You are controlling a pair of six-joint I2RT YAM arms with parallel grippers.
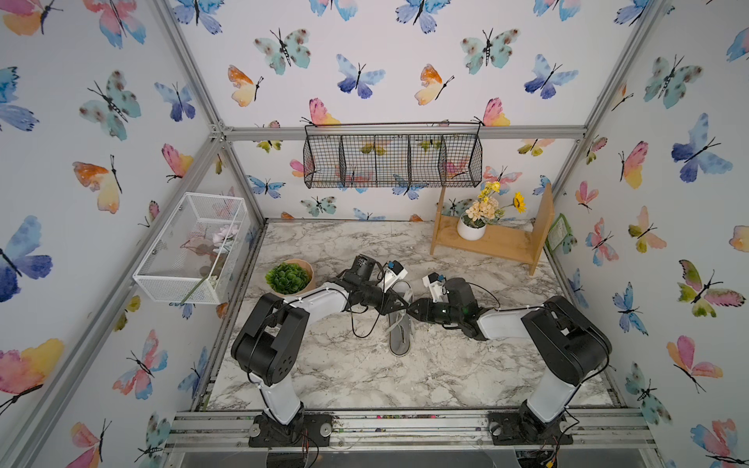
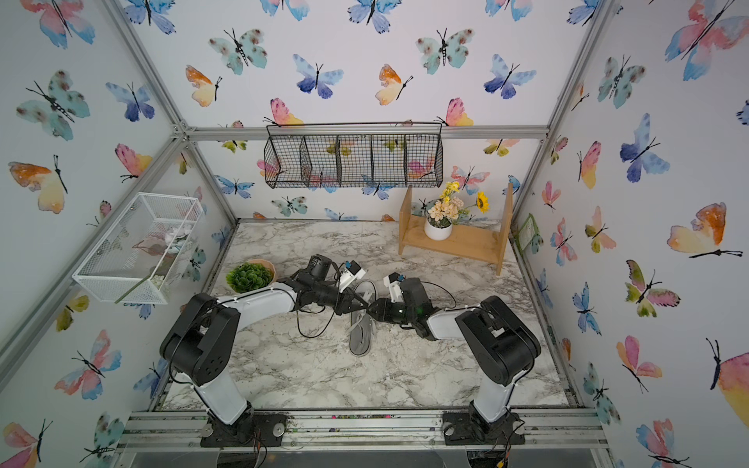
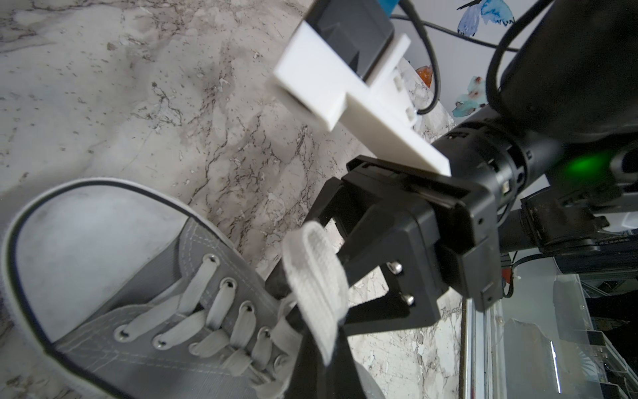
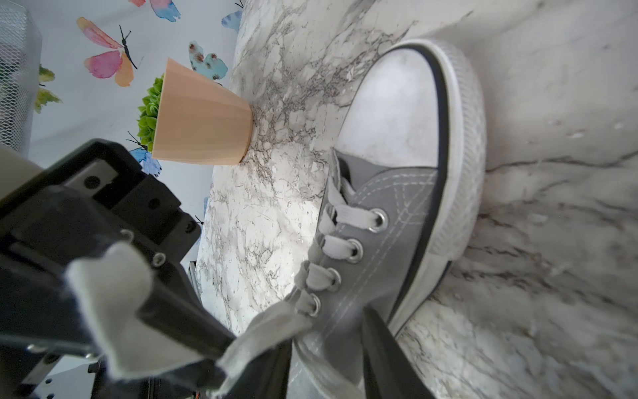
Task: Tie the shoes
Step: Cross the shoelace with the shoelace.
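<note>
Sneaker (image 1: 399, 330) lies mid-table (image 1: 364, 377), toe pointing away from the robot, with both arms meeting tip to tip over its eyelets (image 4: 379, 218). The left gripper (image 1: 402, 304) is clamped tight on a white lace (image 3: 312, 276), whose flat band drapes over its finger (image 4: 179, 321) and runs back to the eyelets. The right gripper (image 1: 417, 311) stands partly open just beside it, jaws straddling the lace with nothing visibly pinched. Trouble from here would likely come from the crowding: closing could catch the left finger instead of the lace, or miss altogether. With nothing pinning the sneaker, a hard tug could drag or tip it, and the band could slip free.
</note>
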